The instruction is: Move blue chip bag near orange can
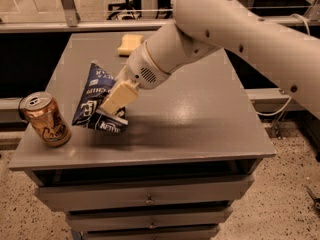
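Blue chip bag (94,95): clamped in my gripper (113,102), left of frame, just beside orange can (47,119) on counter (200,114); I judge only set-down and release outstanding.

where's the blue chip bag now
Camera view: the navy-blue foil chip bag is in the gripper at the grey table's left front, right of the shiny orange can.

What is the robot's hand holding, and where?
The gripper, low over the grey table's left side, pinches the crinkly dark-blue foil chip bag by its right edge.
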`<state>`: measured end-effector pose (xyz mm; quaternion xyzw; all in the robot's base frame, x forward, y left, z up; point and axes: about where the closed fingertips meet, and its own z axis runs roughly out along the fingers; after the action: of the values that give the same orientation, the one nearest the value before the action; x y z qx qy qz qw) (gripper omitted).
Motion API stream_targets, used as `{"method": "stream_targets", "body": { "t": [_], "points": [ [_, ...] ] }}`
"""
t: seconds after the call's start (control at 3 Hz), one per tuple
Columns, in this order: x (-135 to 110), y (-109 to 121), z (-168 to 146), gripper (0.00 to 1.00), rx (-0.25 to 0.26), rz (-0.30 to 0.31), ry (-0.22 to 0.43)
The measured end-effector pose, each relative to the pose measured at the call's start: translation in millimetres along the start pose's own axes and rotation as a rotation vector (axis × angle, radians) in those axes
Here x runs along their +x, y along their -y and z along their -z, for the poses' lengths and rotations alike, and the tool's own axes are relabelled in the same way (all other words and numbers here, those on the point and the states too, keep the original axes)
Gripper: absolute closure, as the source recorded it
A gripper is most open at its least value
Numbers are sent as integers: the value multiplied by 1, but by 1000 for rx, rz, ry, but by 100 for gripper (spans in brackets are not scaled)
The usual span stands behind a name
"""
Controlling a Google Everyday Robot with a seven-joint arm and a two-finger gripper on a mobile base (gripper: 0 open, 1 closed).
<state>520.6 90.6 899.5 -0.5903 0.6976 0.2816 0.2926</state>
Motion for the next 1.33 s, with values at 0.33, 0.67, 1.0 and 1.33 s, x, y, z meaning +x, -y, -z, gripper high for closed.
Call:
{"method": "stream_targets", "body": {
  "t": [0.33, 0.67, 1.0, 1.33],
  "points": [
    [3, -8, -15, 100, -53, 6, 12],
    [2, -10, -27, 84, -80, 2, 30],
    [1, -12, -34, 60, -98, -3, 43],
    [0, -16, -37, 37, -112, -7, 51]
  ]
}}
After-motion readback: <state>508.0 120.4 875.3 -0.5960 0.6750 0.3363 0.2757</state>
